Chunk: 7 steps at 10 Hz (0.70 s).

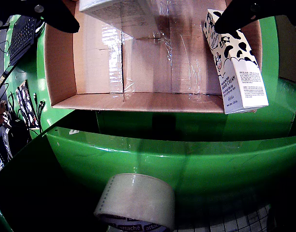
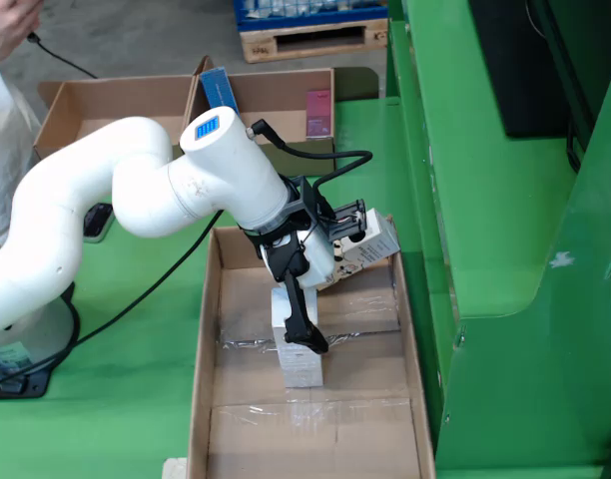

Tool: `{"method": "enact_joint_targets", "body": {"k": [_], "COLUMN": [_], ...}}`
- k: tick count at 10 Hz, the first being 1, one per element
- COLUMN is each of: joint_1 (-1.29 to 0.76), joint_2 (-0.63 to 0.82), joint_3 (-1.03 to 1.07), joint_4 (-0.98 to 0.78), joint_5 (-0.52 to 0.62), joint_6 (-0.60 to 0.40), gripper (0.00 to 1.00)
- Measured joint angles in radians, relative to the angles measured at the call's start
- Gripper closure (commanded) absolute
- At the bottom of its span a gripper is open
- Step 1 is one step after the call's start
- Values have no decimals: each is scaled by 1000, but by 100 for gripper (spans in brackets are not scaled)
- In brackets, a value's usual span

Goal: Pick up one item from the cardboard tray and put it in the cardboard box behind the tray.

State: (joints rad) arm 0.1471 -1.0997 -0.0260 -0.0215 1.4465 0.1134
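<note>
Your arm point(image 2: 136, 200) was bent over the long cardboard tray point(image 2: 208, 339) in the fixed view, with the end effector point(image 2: 315, 344) down inside it. One dark finger point(image 2: 298, 314) lay across the upright white box point(image 2: 304, 367) standing on the tray floor. Contact looked likely but I could not tell whether it was gripped or how wide the jaws stood.

In the wrist view both fingers showed only as dark tips in the top corners, left point(image 1: 56, 14) and right point(image 1: 244, 14), far apart in frame. A white box point(image 1: 119, 12) sat between them at the top edge, cut off.

A cow-print carton point(image 1: 237, 67) leaned tilted against the tray's right wall in the wrist view. In the fixed view it sat just beside the wrist point(image 2: 370, 244), against the tray's right side.

A tape roll point(image 1: 136, 200) showed beyond the green panel's edge outside the tray, bottom of the wrist view.

The open cardboard box point(image 2: 276, 100) sat behind the tray in the fixed view, with a blue item point(image 2: 218, 85) and a pink one point(image 2: 318, 110) in it.
</note>
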Motion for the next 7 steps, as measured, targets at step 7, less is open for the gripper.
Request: {"method": "enact_joint_targets", "body": {"k": [7], "joint_1": [29], "joint_2": [-169], "joint_3": [262], "joint_4": [-218], "joint_5": [26], "joint_6": [58], "gripper": [0]}}
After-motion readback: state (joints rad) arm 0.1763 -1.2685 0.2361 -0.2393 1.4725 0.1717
